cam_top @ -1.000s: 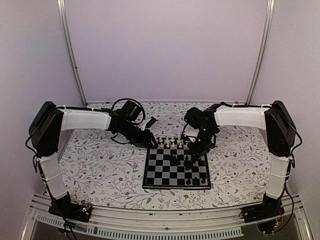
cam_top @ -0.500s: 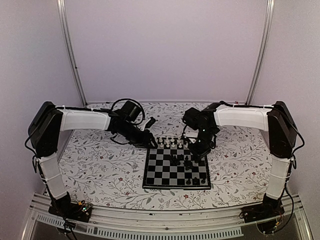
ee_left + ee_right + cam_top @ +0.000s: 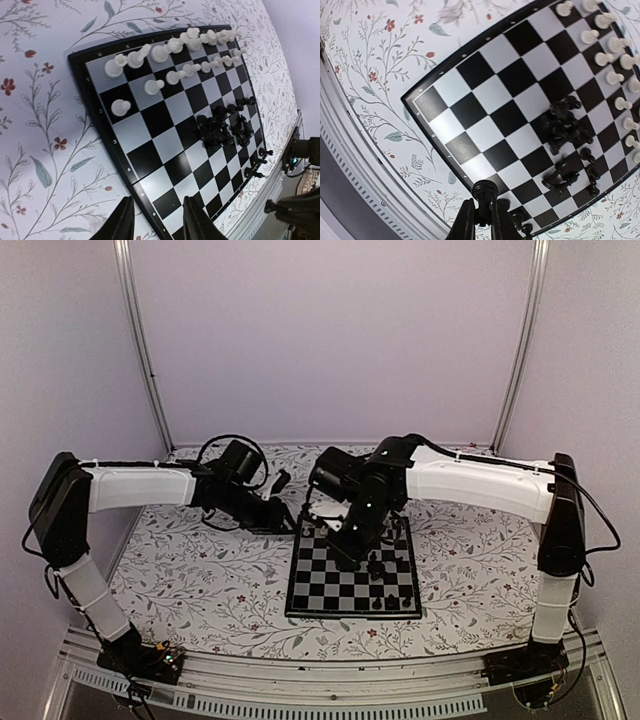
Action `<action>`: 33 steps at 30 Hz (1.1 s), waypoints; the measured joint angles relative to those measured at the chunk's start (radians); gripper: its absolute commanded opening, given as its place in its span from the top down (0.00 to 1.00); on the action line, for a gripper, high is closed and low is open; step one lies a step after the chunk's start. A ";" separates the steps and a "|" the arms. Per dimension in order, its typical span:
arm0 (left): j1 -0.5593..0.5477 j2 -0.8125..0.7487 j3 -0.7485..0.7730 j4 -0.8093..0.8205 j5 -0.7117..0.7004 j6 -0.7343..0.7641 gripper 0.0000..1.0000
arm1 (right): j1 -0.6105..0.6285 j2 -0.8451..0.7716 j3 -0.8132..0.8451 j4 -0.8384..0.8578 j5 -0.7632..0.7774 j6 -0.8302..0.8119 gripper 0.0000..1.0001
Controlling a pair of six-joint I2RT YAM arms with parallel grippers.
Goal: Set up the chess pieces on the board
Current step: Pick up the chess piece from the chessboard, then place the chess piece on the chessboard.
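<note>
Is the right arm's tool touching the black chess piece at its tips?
Touching. The right wrist view shows the black piece pinched between the two fingers of the right tool, with no gap on either side.

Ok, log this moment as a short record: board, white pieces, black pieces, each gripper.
board: flat on the floral cover, partly set up
white pieces: two rows along the far edge
black pieces: mostly bunched mid-board, a few by the near edge
right gripper: shut on one black piece, over the board
left gripper: open, empty, over the board's left rim
</note>
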 measured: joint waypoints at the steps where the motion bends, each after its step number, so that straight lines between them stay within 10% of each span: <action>1: 0.004 -0.018 -0.015 -0.001 -0.017 -0.010 0.63 | 0.023 0.032 0.037 -0.007 0.000 -0.003 0.92; 15: 0.085 -0.269 -0.246 -0.028 -0.143 -0.112 0.62 | 0.166 0.378 0.384 -0.063 -0.042 0.004 0.91; 33: 0.093 -0.401 -0.325 -0.055 -0.165 -0.132 0.62 | 0.172 0.454 0.401 -0.089 -0.005 0.034 0.89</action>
